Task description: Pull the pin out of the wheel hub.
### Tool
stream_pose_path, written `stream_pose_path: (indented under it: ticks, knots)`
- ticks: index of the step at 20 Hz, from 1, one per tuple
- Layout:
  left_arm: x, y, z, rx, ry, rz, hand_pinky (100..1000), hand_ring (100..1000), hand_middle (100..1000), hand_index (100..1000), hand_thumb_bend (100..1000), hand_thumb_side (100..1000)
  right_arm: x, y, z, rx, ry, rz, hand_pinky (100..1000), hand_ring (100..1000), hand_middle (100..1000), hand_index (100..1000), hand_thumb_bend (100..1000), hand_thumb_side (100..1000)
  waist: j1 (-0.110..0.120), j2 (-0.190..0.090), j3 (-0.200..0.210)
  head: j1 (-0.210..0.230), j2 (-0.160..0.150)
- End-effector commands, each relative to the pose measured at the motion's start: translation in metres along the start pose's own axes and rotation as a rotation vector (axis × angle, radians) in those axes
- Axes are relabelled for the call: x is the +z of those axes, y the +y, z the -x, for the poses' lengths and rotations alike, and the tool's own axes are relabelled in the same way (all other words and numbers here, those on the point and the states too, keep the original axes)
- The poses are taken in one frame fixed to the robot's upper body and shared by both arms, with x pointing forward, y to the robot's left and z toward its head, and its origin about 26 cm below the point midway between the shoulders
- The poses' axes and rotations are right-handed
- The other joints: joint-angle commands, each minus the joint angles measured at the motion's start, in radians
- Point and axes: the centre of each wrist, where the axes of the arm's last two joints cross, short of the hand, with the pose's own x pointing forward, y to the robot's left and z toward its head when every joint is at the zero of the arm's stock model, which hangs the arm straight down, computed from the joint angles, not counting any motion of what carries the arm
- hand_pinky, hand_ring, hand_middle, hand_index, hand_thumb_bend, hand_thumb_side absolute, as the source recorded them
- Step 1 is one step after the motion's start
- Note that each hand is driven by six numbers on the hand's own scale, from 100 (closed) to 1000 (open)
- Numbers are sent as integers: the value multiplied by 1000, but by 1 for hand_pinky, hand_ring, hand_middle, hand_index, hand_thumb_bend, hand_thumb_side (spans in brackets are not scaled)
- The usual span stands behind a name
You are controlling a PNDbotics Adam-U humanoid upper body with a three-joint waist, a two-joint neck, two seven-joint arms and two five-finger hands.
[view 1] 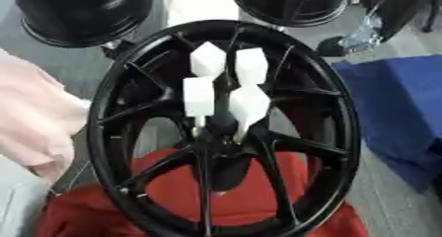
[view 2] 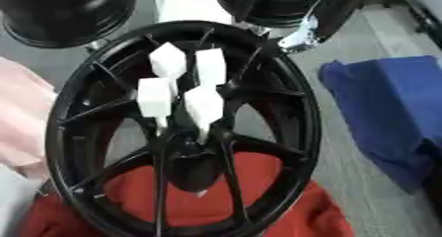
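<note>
At 9 o'clock a pink cloth [view 1: 30,127] lies bunched at the picture's left edge, its lower fold beside the rim's left side. Above it, at 11 o'clock, a black wheel [view 1: 82,11] stands behind the rim (only its lower part shows).

At 6 o'clock a red cloth [view 1: 250,196] spreads under the rim and shows through the gaps between the lower spokes.

The rim [view 1: 102,107] fills the middle: black, thin-spoked, tilted so that its face looks up at the camera, its lower edge on the red cloth. The hub [view 1: 220,132] sits a little below the picture's centre.

The pins [view 1: 198,97] are in the hub, not out of it: four white blocks on thin stems, clustered just above the hub from 11 to 1 o'clock. Two stand higher [view 1: 207,58] and two lower [view 1: 249,105], close together (whether the blocks touch, I cannot tell). No hand is on them.

Behind the rim at 12 o'clock is a white thing [view 1: 199,4], flat and pale, between the two far wheels. A second black wheel [view 1: 289,1] stands at 1 o'clock.

The right hand [view 2: 300,36] comes in from the upper right, a silver and black shape near the rim's edge at 1 o'clock, apart from the pins. How far open it is, and whether it holds anything, I cannot tell. The left hand shows in neither view.

At 3 o'clock a blue cloth [view 1: 397,112] lies crumpled beside the rim.
</note>
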Motion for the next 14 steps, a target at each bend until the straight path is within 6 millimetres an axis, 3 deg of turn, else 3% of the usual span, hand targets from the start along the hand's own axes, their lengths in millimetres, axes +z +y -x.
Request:
stream_pose_path:
  ticks: [1,8,14]
  knots:
    - [-3,4,-4,-25,-18,16,718,692,663,704,622,657,2,-8,-8,27,27,29,889,842,761,792,370,494,-1,-10,1,9,-5]
    - [-2,2,-2,-18,-5,23,717,692,663,704,623,660,-34,3,-16,5,86,26,894,859,783,826,396,511,-4,-2,1,26,1]
    - [-1,1,0,-11,2,23,717,692,663,704,623,661,-49,7,-21,-49,107,14,898,866,794,831,392,512,-5,7,2,34,1]
